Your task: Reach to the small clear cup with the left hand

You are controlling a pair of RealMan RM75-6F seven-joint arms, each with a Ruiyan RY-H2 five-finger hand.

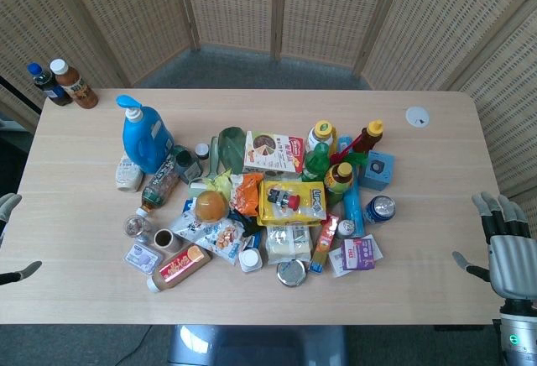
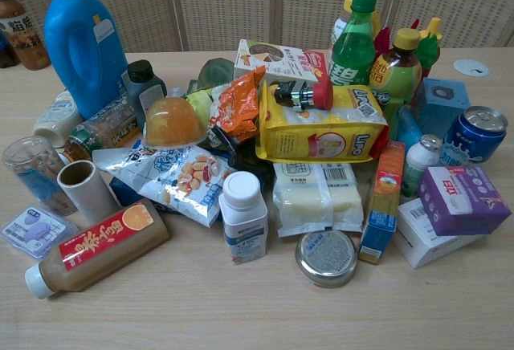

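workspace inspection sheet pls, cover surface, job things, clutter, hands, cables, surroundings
surface: light wooden table, crowded in the middle.
job's things: small clear cup upright at the pile's left edge, beside a white tube; untouched.
clutter: blue detergent jug, yellow snack bag, blue can, white pill bottle, tea bottle lying on its side, many more packets.
hands: left hand at the frame's left edge, well short of the cup; right hand open, over the table's right end.
cables: a thin dark one on the floor at the table's front left.
surroundings: woven screens behind the table.
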